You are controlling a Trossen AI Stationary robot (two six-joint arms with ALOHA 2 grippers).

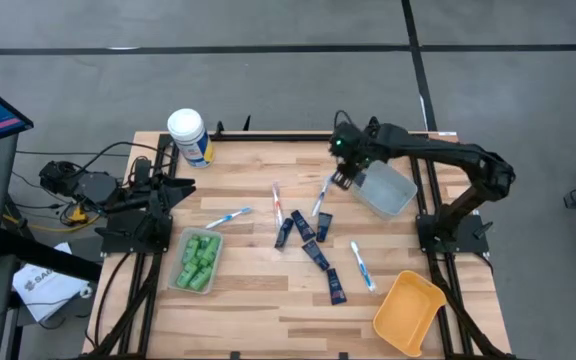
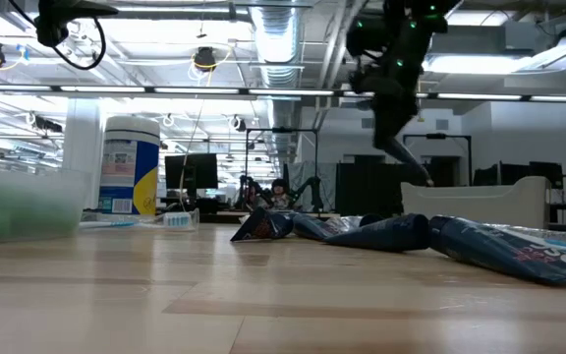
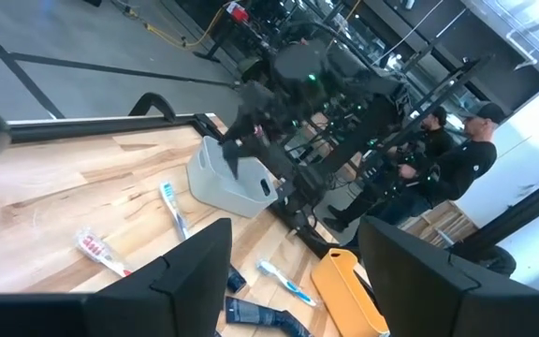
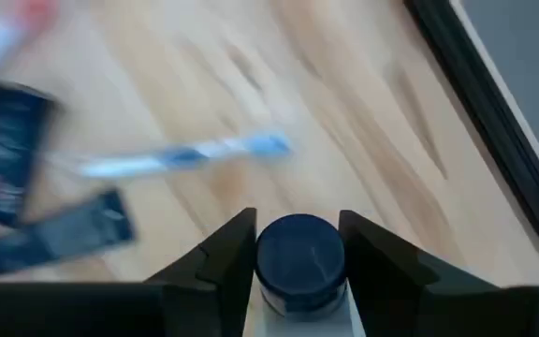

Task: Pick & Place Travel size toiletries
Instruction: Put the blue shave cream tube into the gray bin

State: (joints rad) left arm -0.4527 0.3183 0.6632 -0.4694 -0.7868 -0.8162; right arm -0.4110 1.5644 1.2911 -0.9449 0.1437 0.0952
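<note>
Closest to the right wrist camera, the right gripper (image 4: 298, 257) is clamped on a small tube's dark navy cap (image 4: 298, 258), one finger on each side of the round cap, so the tube hangs below the jaws; in the high view that gripper (image 1: 343, 177) is above the table's far middle, just beside the clear bin (image 1: 386, 188). The tube looks light and soft-bodied, so the stiff cap seems the soundest place to pinch; a squeeze on the flat body would likely buckle or slip. Below the held tube lies a blue-and-white toothbrush (image 4: 187, 155) on the wooden table (image 4: 344, 112), slim and rigid, best taken across its handle near the middle. Farther out, a cluster of dark navy flat tubes (image 1: 314, 247) lies at the table's centre, with another blue toothbrush (image 1: 362, 265) near the yellow bin (image 1: 408, 311) and a pink-and-white toothbrush (image 1: 277, 203) on the cluster's other side. Toward the left, a clear tray (image 1: 176, 270) holds green small bottles (image 1: 200, 259), smooth and probably slippery, and a further toothbrush (image 1: 230, 216) lies just beyond it. The left gripper (image 3: 293, 271) waits at the table's left edge with its fingers apart and nothing between them. At the far left corner stands the white-lidded canister (image 1: 189, 136).
</note>
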